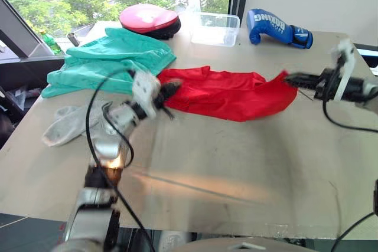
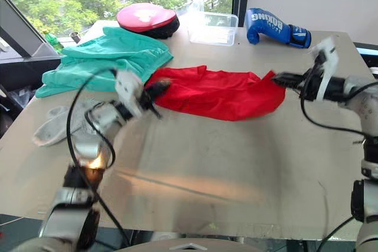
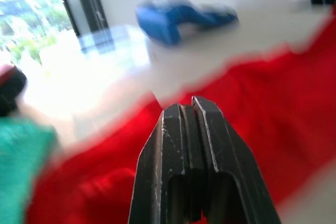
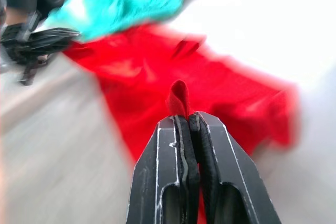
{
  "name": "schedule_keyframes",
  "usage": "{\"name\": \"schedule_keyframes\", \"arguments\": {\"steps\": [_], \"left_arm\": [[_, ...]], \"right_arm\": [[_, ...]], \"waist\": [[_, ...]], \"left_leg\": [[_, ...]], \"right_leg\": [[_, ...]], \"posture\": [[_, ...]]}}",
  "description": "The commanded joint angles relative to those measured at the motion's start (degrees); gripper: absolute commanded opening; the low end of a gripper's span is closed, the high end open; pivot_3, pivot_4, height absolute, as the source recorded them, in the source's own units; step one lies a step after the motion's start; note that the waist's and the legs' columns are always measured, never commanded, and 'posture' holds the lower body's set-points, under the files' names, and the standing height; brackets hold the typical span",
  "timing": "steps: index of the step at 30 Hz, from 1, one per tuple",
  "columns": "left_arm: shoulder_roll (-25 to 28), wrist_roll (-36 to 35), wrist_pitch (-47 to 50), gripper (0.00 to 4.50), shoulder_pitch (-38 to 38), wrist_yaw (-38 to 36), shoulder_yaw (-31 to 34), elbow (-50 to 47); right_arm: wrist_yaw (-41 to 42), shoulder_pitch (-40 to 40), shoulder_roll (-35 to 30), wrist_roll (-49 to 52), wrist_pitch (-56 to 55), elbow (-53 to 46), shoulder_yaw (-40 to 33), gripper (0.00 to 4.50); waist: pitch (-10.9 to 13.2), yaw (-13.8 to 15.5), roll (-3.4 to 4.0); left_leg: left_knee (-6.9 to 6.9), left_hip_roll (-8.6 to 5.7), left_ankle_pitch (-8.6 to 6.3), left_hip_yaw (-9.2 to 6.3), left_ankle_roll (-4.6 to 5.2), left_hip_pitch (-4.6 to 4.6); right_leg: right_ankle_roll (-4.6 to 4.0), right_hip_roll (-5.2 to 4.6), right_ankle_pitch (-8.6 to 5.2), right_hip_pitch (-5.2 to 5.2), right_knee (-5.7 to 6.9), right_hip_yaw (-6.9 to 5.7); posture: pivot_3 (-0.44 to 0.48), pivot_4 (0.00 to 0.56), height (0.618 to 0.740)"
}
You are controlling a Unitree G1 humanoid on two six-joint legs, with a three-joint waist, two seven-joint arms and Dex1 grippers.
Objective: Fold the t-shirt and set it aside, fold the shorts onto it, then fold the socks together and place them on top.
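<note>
T-shirt (image 1: 227, 92) edges pinched between both grippers' fingers, apparently taut.

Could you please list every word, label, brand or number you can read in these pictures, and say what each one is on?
"BOXING" in white letters on the blue boxing glove at the far edge of the table; smaller print around it is too small to read.
Nothing readable on the t-shirt, the shorts, the socks, the red-pink round pad or the clear plastic container.
</note>
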Motion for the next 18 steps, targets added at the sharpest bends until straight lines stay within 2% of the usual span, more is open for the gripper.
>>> {"name": "schedule_keyframes", "arguments": {"steps": [1,3,5,8,13,15,18], "left_arm": [[-0.62,-1.41,-3.71,0.00,-16.79,2.52,4.58,13.89],[-0.35,-0.99,-7.41,0.00,-30.64,4.56,6.97,27.84],[0.76,0.31,-11.14,0.00,-40.78,6.78,8.46,39.04],[2.97,1.43,-15.03,0.00,-51.45,9.40,10.26,49.34],[5.40,3.01,-18.30,0.00,-60.21,7.94,11.25,53.78],[5.77,3.17,-18.72,0.00,-61.39,6.42,11.67,54.15],[5.89,1.87,-17.42,0.00,-60.46,0.15,12.78,53.09]], "right_arm": [[-4.57,-13.52,1.11,-5.15,-16.37,14.92,-2.58,0.08],[-9.32,-25.33,2.10,-7.63,-27.68,28.53,-4.10,0.08],[-13.14,-34.25,2.13,-9.08,-36.61,38.94,-5.73,0.08],[-16.02,-43.47,1.18,-10.54,-46.21,48.59,-7.43,0.08],[-14.61,-50.38,-0.71,-11.92,-51.70,53.51,-8.60,0.08],[-13.00,-50.74,-1.39,-12.43,-52.21,54.05,-8.75,0.08],[-8.24,-48.08,-2.23,-10.87,-49.83,53.00,-10.02,0.08]], "waist": [[0.04,-0.15,0.00],[0.06,-0.23,0.04],[0.25,-0.19,0.06],[0.24,-0.09,0.07],[0.42,-0.13,0.14],[0.54,-0.14,0.31],[0.67,-0.15,0.50]], "left_leg": [[0.12,0.01,-0.01,-0.03,0.02,-0.11],[0.31,0.00,-0.07,0.02,0.11,-0.44],[0.34,0.02,-0.04,0.04,0.04,-0.88],[0.19,-0.02,0.02,0.13,-0.11,-1.99],[-0.70,-0.04,-0.03,0.45,-0.19,-2.08],[-0.64,-0.04,-0.03,0.41,-0.19,-2.47],[-0.47,-0.16,-0.03,0.41,-0.19,-2.55]], "right_leg": [[0.01,0.05,0.00,-0.05,0.00,0.01],[0.04,0.06,-0.01,-0.32,0.01,0.01],[0.06,0.05,0.01,-0.77,0.08,0.03],[0.20,-0.06,-0.08,-1.98,-0.01,0.03],[0.21,-0.21,-0.20,-2.29,-0.09,-0.22],[0.20,-0.21,-0.22,-2.63,-0.07,-0.30],[0.21,-0.27,-0.23,-2.65,-0.03,-0.37]], "posture": [[0.000,0.150,0.735],[0.000,0.150,0.735],[0.000,0.150,0.735],[0.000,0.150,0.735],[0.000,0.150,0.735],[0.000,0.150,0.735],[0.000,0.150,0.735]]}}
